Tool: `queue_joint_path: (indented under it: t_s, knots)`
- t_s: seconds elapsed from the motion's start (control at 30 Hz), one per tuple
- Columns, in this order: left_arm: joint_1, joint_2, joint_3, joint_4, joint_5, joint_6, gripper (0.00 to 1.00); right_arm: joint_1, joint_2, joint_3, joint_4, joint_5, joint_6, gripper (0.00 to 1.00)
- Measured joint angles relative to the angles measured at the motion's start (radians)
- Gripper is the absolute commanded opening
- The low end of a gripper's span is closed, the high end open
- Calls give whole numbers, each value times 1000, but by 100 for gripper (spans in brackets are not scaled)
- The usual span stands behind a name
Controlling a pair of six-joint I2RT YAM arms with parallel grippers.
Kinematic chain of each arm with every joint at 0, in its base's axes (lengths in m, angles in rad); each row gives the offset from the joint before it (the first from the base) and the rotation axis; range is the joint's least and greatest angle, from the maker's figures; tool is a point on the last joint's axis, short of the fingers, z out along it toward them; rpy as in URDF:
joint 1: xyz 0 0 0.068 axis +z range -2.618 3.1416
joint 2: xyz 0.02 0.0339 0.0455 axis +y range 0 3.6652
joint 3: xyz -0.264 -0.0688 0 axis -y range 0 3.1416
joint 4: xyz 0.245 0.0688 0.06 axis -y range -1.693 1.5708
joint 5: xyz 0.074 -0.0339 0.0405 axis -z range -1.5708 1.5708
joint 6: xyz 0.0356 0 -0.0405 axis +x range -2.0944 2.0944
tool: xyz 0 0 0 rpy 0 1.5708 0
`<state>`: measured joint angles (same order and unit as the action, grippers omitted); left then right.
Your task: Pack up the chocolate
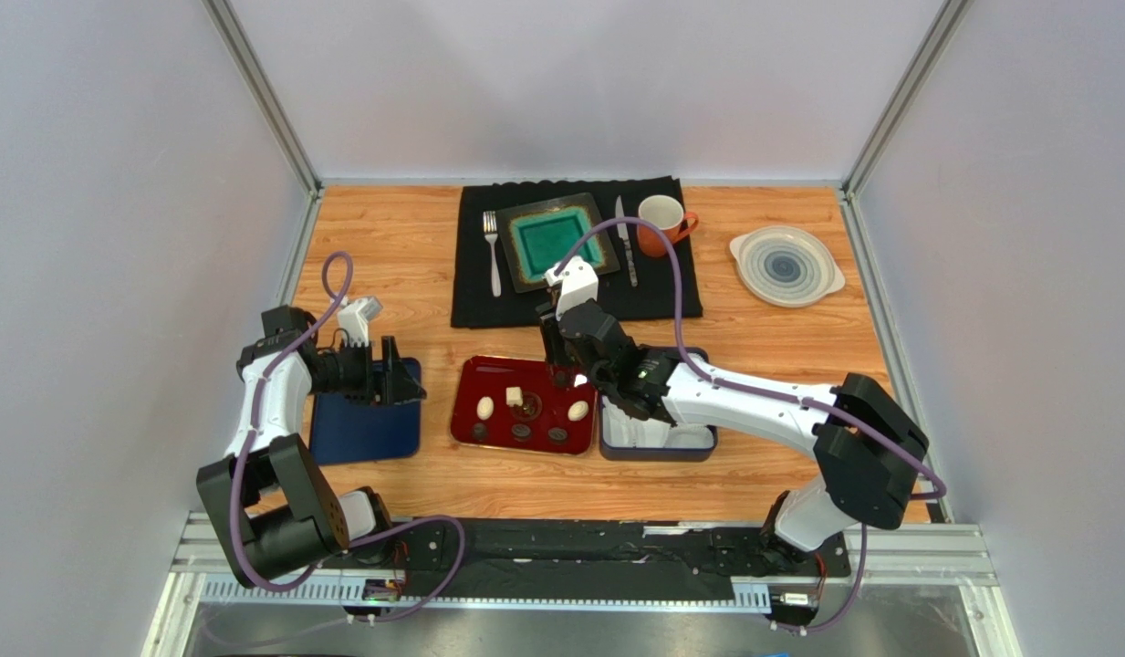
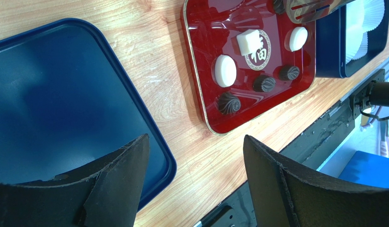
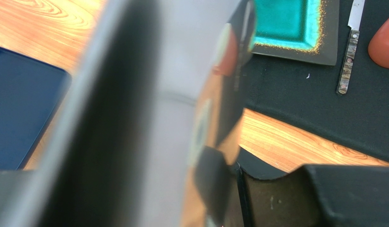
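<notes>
Left wrist: ridged chocolate [image 2: 228, 103], glossy tray [image 2: 201, 47]

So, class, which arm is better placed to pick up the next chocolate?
Right. The right hand is at the red tray of chocolates, beside the box; the left hand hangs open over the blue lid.

A narrow strip of bare counter [image 1: 390, 260] lies open between the blue lid [image 1: 369, 431] and the red tray [image 1: 458, 411], and another between the tray and the black mat [image 1: 485, 308]. The tray's left half is open from above. The right arm [image 1: 746, 397] crosses the blue box [image 1: 664, 446], and its end effector [image 1: 570, 372] blocks the tray's far right corner.
</notes>
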<state>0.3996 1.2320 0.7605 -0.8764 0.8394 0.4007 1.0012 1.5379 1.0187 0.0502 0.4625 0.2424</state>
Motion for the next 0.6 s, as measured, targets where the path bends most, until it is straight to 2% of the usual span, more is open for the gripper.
queue_joint_path:
  t_s: [0.6]
  knots:
    - [0,-3,0,-5,0,2,81,0,33,-7,3,0,27,40]
